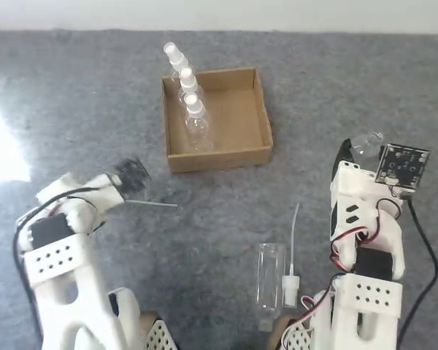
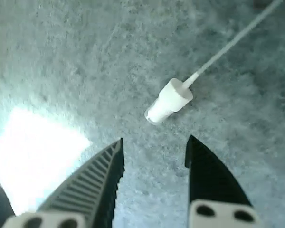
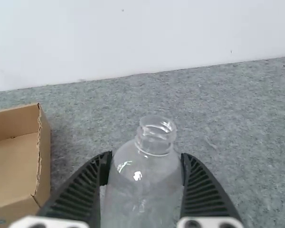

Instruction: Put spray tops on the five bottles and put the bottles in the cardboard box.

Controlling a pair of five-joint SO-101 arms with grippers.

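On grey carpet (image 1: 73, 87), right hand (image 3: 146, 159) clamps a clear uncapped bottle (image 3: 145, 183); left hand (image 2: 156, 141) gapes.

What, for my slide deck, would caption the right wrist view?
Right gripper clamps a topless clear bottle over grey mat, cardboard box nearby.

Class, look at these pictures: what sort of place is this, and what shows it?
Probably a robotics test bench: two robot arms at a grey felt-covered table, with a cardboard box holding spray bottles.
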